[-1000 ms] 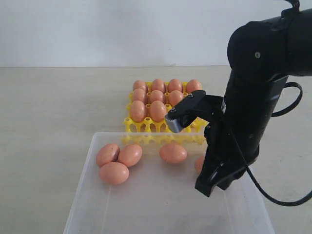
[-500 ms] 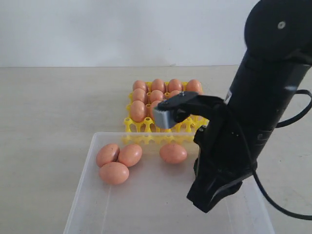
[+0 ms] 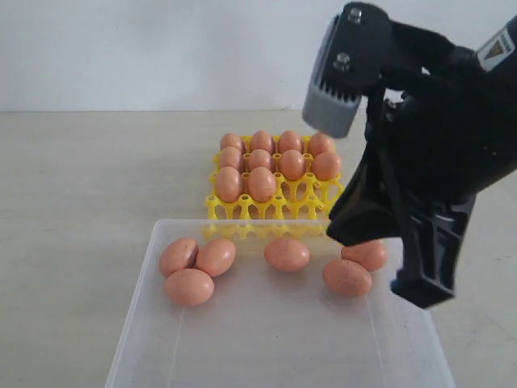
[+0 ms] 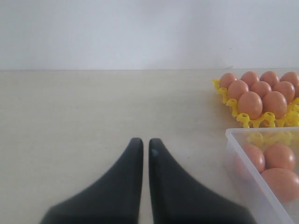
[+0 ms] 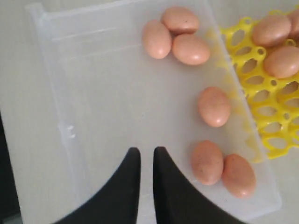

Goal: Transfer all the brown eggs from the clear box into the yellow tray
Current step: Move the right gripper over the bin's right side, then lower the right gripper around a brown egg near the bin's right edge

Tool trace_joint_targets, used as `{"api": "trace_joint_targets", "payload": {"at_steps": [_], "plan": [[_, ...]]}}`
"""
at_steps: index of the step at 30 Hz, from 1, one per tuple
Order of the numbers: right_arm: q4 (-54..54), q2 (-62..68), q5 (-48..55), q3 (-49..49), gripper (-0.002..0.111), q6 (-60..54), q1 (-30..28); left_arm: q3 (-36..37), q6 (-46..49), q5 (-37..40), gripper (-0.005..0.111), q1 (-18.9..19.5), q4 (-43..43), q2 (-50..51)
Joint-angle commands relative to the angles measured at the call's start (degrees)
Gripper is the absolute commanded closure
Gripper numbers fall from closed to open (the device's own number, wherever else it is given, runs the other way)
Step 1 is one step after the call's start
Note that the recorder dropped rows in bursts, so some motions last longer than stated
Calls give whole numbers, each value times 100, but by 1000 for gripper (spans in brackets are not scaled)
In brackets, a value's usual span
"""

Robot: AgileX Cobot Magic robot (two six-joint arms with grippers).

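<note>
**A:** 10 brown eggs (image 3: 261, 184) sit in the yellow tray (image 3: 242, 208) by my count. The 2 back rows are full, and 2 more are in the 3rd row.

**B:** And the clear box (image 3: 275, 331)?

**A:** 6 eggs lie in it. 3 huddle together, touching, toward its left end. 1 lies alone by the wall nearest the tray, and 2 touch each other toward the right end.

**B:** So it's past halfway?

**A:** I judge so: 10 of 16 are placed. 6 cups are bare, all 4 in the front row and 2 in the 3rd.

**B:** How does the right arm stand?

**A:** It is high over the box's right end, and its bulk hides that corner in the exterior view. The right tool (image 5: 145, 150) points down at bare box floor, near the pair of eggs but touching neither. Its fingers are nearly together, with only a thin slit and nothing between them.

**B:** And the left arm?

**A:** The left tool (image 4: 142, 141) is held high over the bare surface (image 3: 97, 178), well apart from the box. It is pressed together and empty.

**B:** What next?

**A:** Probably the right tool has to spread before it comes down on 1 of that pair.
</note>
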Motion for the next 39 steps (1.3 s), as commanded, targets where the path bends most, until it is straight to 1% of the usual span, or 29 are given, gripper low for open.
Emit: {"api": "trace_joint_targets", "payload": {"at_steps": [1, 5, 6, 8, 14, 22, 24, 29, 39], "plan": [[-82, 182, 572, -3, 86, -733, -1, 23, 15, -7, 103, -51, -6, -12], [-142, 538, 462, -3, 60, -962, -1, 23, 15, -7, 103, -51, -6, -12], [-232, 657, 339, -3, 55, -973, -1, 23, 15, -7, 103, -51, -6, -12], [-385, 907, 6, -3, 51, -973, -1, 23, 15, -7, 103, -51, -6, -12], [-458, 1820, -766, -3, 51, -999, -1, 23, 15, -7, 103, -51, -6, -12], [-1129, 3089, -1152, -3, 51, -985, -1, 23, 15, -7, 103, -51, -6, -12], [-1332, 3341, -1350, -3, 51, -752, -1, 23, 15, -7, 103, -51, -6, -12], [-1697, 3610, -1849, -3, 51, 94, -1, 23, 15, -7, 103, -51, -6, -12], [-1781, 3582, -1963, -3, 51, 209, -1, 23, 15, -7, 103, -51, -6, -12]]}}
